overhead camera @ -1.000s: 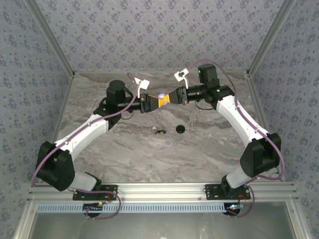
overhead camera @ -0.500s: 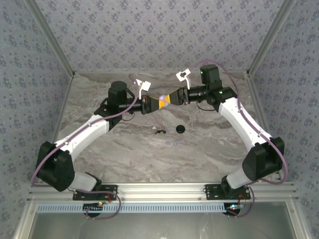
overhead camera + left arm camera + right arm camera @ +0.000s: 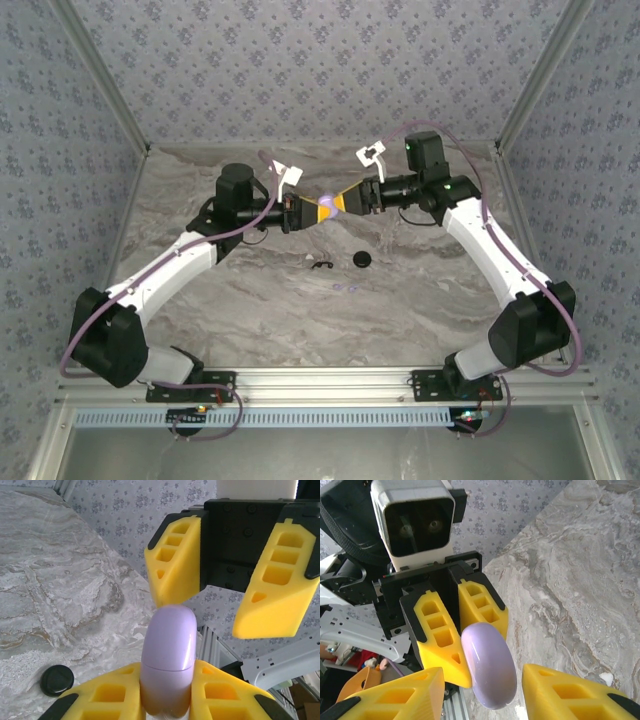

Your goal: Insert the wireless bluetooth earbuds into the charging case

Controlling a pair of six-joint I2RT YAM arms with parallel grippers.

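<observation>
Left end effector, above the tabletop, has just clamped the closed lilac charging case as the right end effector spreads partway and lets go, likely a handover, while the earbuds lie below, uninserted.
</observation>
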